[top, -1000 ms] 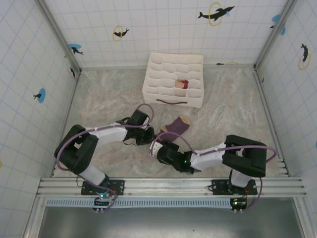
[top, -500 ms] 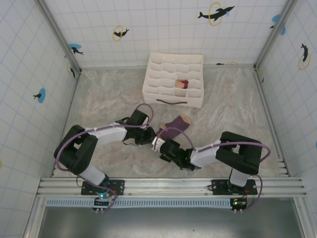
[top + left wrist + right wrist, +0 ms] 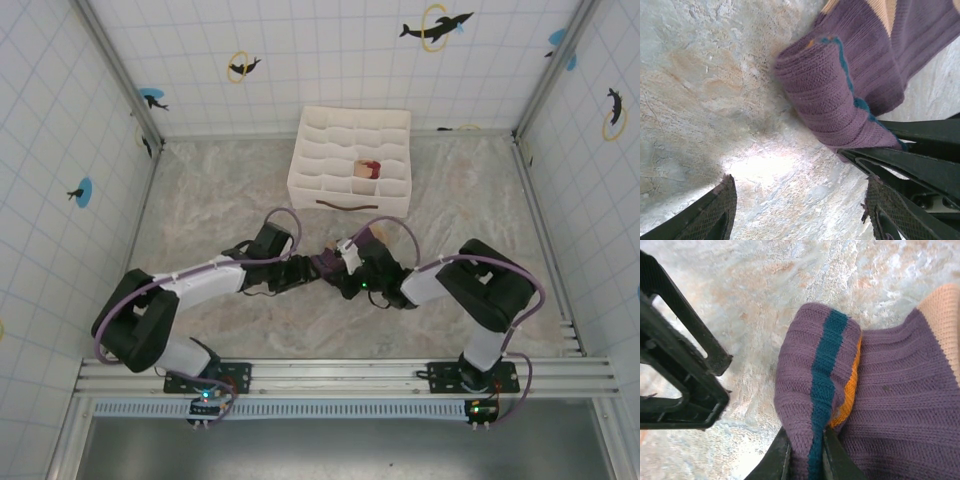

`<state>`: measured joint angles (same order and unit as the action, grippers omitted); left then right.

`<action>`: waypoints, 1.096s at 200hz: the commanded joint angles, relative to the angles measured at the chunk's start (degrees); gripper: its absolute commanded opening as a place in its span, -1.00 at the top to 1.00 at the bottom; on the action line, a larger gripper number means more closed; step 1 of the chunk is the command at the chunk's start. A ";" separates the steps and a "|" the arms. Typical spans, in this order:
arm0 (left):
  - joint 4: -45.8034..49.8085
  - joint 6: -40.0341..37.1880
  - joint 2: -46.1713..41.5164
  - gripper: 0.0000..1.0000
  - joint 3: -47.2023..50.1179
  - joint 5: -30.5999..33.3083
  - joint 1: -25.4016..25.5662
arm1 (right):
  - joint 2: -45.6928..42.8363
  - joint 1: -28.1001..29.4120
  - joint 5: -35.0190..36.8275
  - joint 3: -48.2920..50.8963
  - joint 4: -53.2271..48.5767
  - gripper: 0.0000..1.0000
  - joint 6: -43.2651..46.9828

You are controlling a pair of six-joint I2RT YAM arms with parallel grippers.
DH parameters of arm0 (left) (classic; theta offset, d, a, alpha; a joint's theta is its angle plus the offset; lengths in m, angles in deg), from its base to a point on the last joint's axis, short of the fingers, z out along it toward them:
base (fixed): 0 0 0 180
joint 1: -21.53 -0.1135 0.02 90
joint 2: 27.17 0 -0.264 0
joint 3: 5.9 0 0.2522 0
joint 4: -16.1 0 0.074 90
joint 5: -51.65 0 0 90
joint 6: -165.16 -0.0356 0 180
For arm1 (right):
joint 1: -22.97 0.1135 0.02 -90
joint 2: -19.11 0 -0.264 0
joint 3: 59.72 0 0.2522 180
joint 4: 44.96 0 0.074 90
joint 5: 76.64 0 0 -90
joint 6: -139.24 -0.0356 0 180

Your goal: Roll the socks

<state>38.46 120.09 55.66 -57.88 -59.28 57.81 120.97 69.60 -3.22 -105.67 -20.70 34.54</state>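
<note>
Centre of the table (image 3: 220,200): the purple sock (image 3: 810,385), cuff end folded up loosely, the foot with its tan heel trailing flat toward the organiser box (image 3: 340,195). Clenched on the fold's teal-striped edge is the right gripper (image 3: 804,452). Just beside the fold the left gripper (image 3: 799,185) is spread wide, nothing between its fingers. The beige sock (image 3: 370,169) sits bundled in a box compartment. Judgement: rolling is under way. Right should hold the core firm while left pins the flat fabric close, so the next turn winds snug, no skew
</note>
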 commanded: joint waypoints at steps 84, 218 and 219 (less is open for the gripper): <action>-14.79 6.64 7.64 -0.08 -0.66 0.15 -0.44 | 10.21 -9.45 -20.03 3.15 -5.97 1.00 -34.16; -8.76 6.36 15.11 1.00 -5.01 3.38 1.39 | 4.38 -9.60 -17.57 2.82 -9.76 0.60 -31.23; -8.46 6.25 15.05 1.00 -5.10 3.41 1.37 | 4.13 -9.53 -17.41 2.74 -10.13 0.59 -30.90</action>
<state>20.99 128.26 69.80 -61.38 -59.23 58.79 126.59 59.70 -24.25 -104.38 -13.09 -2.24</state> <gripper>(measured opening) 0.071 0.152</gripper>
